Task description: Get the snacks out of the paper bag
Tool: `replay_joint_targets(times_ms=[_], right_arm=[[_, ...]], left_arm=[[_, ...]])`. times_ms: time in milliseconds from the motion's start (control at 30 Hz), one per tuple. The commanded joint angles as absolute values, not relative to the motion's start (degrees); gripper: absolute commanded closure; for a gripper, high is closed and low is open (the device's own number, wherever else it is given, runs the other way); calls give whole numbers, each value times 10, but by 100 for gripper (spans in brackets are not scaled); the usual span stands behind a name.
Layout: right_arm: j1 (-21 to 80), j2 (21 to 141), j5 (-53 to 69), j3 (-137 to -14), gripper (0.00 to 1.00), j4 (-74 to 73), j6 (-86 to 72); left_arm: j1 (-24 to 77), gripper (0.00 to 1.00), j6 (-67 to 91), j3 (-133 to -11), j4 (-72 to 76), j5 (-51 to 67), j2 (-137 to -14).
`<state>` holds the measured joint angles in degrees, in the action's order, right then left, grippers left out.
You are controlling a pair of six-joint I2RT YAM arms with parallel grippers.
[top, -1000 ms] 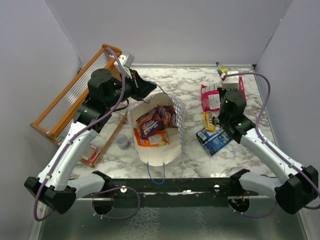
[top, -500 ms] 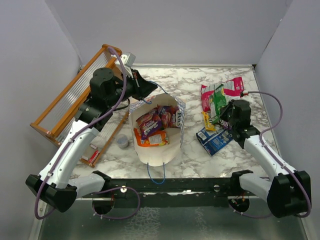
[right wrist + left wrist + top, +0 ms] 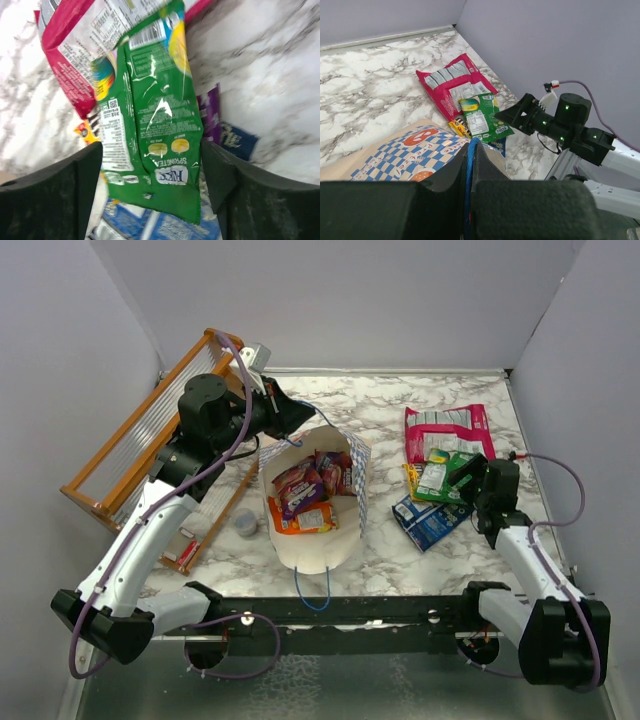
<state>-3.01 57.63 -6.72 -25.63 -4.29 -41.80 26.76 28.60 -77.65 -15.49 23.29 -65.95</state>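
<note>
Several snacks (image 3: 305, 495) are not yet out of the paper bag (image 3: 318, 545). It lies mid-table with its mouth open towards the camera, and orange, purple and red wrappers are heaped against its cream inside. They look light, soft and crinkly, with glossy film that will likely slip. A pinch on a flat sealed edge or a raised corner of the top packet seems the safest hold, rather than a squeeze across its puffed middle.

The bag itself is thin paper and probably shifts easily. The left end effector (image 3: 288, 423) is pressed together at its far rim with the blue string handle (image 3: 469, 165) running between the fingers. I cannot tell whether paper is pinched as well.

To the right, a pile sits on the table (image 3: 380, 400): a pink-red pouch (image 3: 445, 425), yellow bar (image 3: 412, 483), blue packet (image 3: 428, 523) and, on top, a green packet (image 3: 155, 115). The right end effector (image 3: 515, 114) is just beside the pile. Its fingers are spread either side of the green packet, not gripping it.
</note>
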Motion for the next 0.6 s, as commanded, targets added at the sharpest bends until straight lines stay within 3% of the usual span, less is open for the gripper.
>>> replay_joint_targets(times_ms=[0,67,367,567], right_arm=[[-33,533,-136,-300,9,-76,-378],[-33,513,-129,-306,1,-59,-341],[-33,486,39,-382,0,-64,-338],[-33,481,311,-424,1,11,-324]], left_arm=[[267,100,281,-782,-132,249,-662],[267,100,281,-779,-129,251,-659],[268,100,291,-762,-121,255,-646],[267,100,294,-756,-119,260,-644]])
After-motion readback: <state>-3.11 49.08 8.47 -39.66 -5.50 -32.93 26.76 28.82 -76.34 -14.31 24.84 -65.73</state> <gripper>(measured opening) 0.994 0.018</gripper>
